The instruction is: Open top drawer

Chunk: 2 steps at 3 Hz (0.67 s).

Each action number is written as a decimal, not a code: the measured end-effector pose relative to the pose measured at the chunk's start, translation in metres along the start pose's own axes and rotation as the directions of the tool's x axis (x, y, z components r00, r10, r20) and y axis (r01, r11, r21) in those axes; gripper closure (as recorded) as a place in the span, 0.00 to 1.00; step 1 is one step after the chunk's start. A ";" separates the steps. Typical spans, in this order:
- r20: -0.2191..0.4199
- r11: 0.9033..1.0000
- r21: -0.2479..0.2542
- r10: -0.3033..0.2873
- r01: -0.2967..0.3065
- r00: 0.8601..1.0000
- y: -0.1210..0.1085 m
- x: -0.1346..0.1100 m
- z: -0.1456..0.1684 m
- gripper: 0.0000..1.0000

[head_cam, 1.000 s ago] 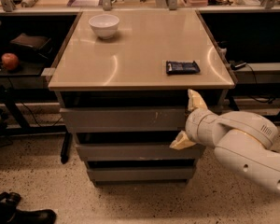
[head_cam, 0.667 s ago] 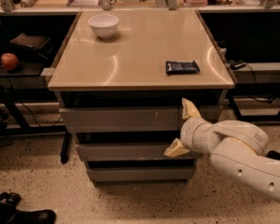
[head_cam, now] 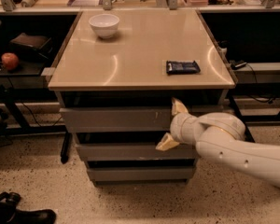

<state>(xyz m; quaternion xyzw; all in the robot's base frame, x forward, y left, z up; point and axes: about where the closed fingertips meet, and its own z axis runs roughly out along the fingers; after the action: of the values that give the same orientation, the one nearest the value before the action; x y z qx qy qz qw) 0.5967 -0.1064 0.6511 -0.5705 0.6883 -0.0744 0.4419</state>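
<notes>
The top drawer (head_cam: 112, 119) is the widest of three flat grey fronts under the beige table top. It stands nearly flush, with a dark gap above it. My gripper (head_cam: 171, 125) comes in from the right on a white arm and is open. Its upper finger (head_cam: 178, 107) is at the drawer's top edge, right of centre. Its lower finger (head_cam: 166, 143) is below the front, over the middle drawer (head_cam: 121, 151). The drawer front sits between the two fingers.
On the table top (head_cam: 140, 50) are a white bowl (head_cam: 104, 25) at the back left and a dark snack packet (head_cam: 182, 67) at the right. A red apple (head_cam: 10, 60) sits on a side shelf at left. The bottom drawer (head_cam: 140, 173) is near the speckled floor.
The gripper and arm have moved left along the drawer fronts, from the right edge to right of centre. The drawers have not moved.
</notes>
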 end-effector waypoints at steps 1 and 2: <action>-0.048 0.998 0.038 -0.057 0.059 0.997 -0.058 -0.010 0.044 0.00; -0.027 0.999 0.007 -0.035 0.036 0.999 -0.041 -0.006 0.061 0.00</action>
<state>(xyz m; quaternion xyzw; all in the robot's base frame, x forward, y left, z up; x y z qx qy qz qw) 0.6682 -0.0906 0.6422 -0.5800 0.6837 -0.0925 0.4332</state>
